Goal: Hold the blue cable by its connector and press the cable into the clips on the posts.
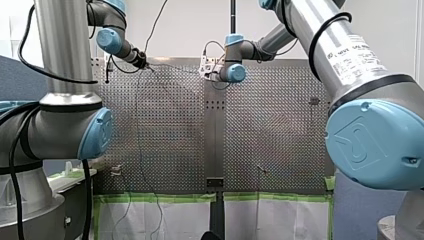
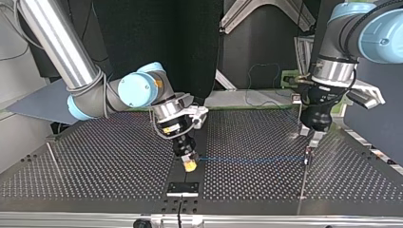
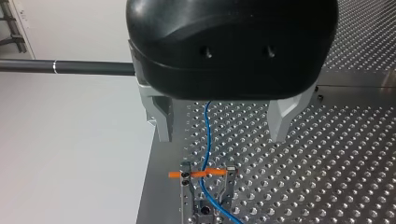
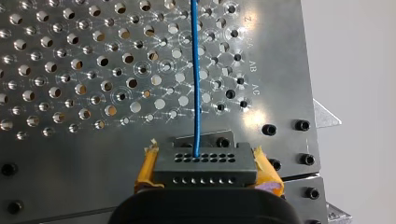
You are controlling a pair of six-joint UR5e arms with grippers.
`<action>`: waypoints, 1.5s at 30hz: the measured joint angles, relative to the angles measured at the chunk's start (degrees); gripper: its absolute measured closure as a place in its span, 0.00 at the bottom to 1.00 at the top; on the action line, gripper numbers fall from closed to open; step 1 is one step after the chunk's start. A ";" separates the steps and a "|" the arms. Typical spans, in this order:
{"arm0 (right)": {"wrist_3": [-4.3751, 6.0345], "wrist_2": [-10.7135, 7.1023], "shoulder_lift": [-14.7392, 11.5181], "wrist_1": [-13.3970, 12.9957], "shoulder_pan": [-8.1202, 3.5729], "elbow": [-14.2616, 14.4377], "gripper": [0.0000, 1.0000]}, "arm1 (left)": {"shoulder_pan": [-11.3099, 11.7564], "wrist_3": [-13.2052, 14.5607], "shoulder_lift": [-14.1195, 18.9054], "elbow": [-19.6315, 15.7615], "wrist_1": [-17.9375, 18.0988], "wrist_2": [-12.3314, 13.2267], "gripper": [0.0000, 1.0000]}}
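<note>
Our right gripper (image 4: pixel 206 171) clamps the connector (image 4: pixel 205 163); the blue cable (image 2: pixel 247 158) runs straight across the top view to the clip (image 3: pixel 205 189) below our wide-spread left gripper (image 3: pixel 220 135).

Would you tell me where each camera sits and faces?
Front view: behind my left arm and right arm, looking over the perforated metal table.
Top view: across the table, facing both arms.
Left wrist view: past my open left gripper, the thin blue cable.
Right wrist view: my right gripper, shut on the dark perforated connector.
Wrist views share the cable.
</note>
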 joint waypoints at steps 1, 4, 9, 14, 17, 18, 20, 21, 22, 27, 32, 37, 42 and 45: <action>0.00 0.00 0.00 -0.01 0.01 0.00 1.00 | 0.00 -0.07 -0.01 0.00 0.00 0.00 0.00; 0.00 -0.01 0.00 -0.05 0.02 0.00 1.00 | -0.03 -0.36 -0.01 0.00 -0.01 0.00 0.00; -0.05 -0.01 0.00 -0.05 0.00 0.00 1.00 | -0.07 -0.60 -0.05 0.00 -0.02 -0.01 0.00; -0.04 -0.01 0.00 -0.03 -0.02 0.00 1.00 | -0.08 -0.76 -0.13 0.00 -0.02 -0.01 0.00; -0.04 -0.01 0.00 0.00 -0.01 0.00 1.00 | -0.10 -0.82 -0.18 0.01 -0.02 -0.01 0.00; -0.04 -0.01 0.00 0.01 -0.01 0.00 1.00 | -0.10 -0.87 -0.21 0.01 -0.04 -0.01 0.00; -0.03 -0.01 0.00 0.01 -0.01 0.00 1.00 | -0.11 -1.03 -0.22 0.01 -0.07 -0.01 0.00; -0.02 -0.01 0.00 0.01 -0.01 0.00 1.00 | -0.11 -1.23 -0.22 0.01 -0.10 -0.01 0.00; -0.01 -0.01 0.00 0.01 -0.01 0.00 1.00 | -0.11 -1.36 -0.22 0.01 -0.11 -0.01 0.00; -0.01 -0.01 0.00 0.01 -0.01 0.00 1.00 | -0.11 -2.84 -0.24 0.00 -0.22 -0.57 0.00; 0.00 -0.03 0.00 0.02 -0.01 0.00 1.00 | -0.27 -3.13 -0.25 0.00 -0.34 -2.33 0.00; 0.00 -0.09 0.00 0.01 0.00 0.00 1.00 | -0.65 -3.25 -0.26 -0.01 -0.37 -4.44 0.00; 0.01 -0.10 0.00 0.02 -0.02 0.01 1.00 | -0.92 -3.34 -0.25 -0.01 -0.37 -4.97 0.00; 0.01 -0.08 0.00 0.02 -0.02 0.00 1.00 | -1.03 -3.35 -0.24 -0.01 -0.37 -5.06 0.00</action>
